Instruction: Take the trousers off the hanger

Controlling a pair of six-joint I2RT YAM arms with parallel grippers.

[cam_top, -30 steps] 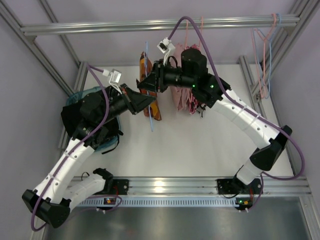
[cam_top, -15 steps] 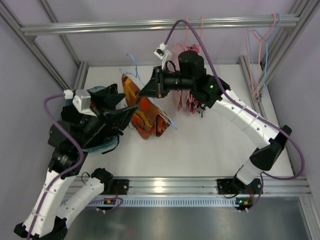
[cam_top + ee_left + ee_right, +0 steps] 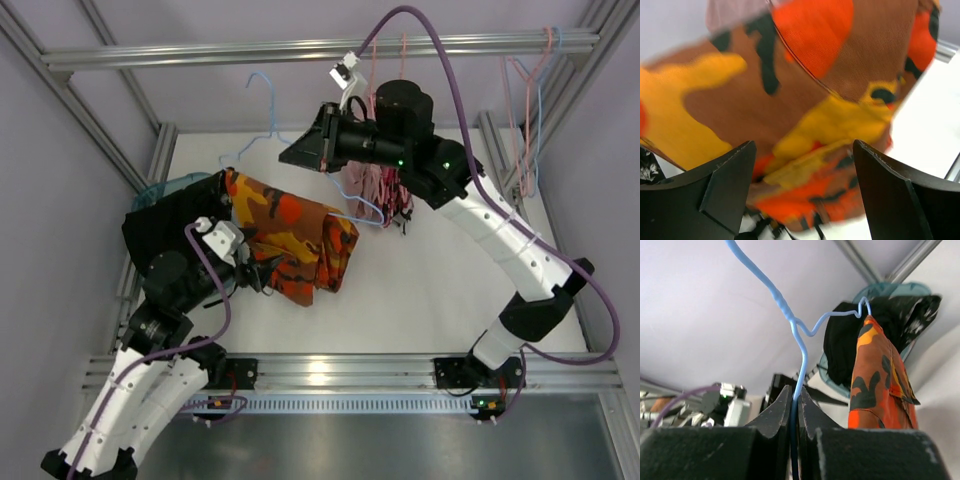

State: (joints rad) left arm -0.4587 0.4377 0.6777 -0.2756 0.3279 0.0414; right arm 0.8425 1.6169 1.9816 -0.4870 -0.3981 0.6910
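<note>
The orange camouflage trousers [image 3: 290, 235] hang over the bottom bar of a blue wire hanger [image 3: 262, 100], their lower part in the air above the table. My right gripper [image 3: 287, 157] is shut on the hanger's wire [image 3: 796, 347], and the trousers [image 3: 880, 385] dangle from the hanger's bottom bar. My left gripper [image 3: 262, 272] is open just in front of the trousers [image 3: 805, 95]. They fill its view, with nothing between its fingers [image 3: 730, 185]. The pale pink trousers [image 3: 372, 185] hang behind the right arm.
A pile of black cloth [image 3: 165, 212] lies in a teal basket [image 3: 150, 192] at the table's left edge. Several spare hangers [image 3: 525, 95] hang on the frame rail at the back right. Frame posts stand at the table's corners.
My left gripper has opened, let go of the camouflage trousers and dropped back towards the near left. My right gripper has closed on the hanger and raised it; the trousers have slid along it and spread out.
</note>
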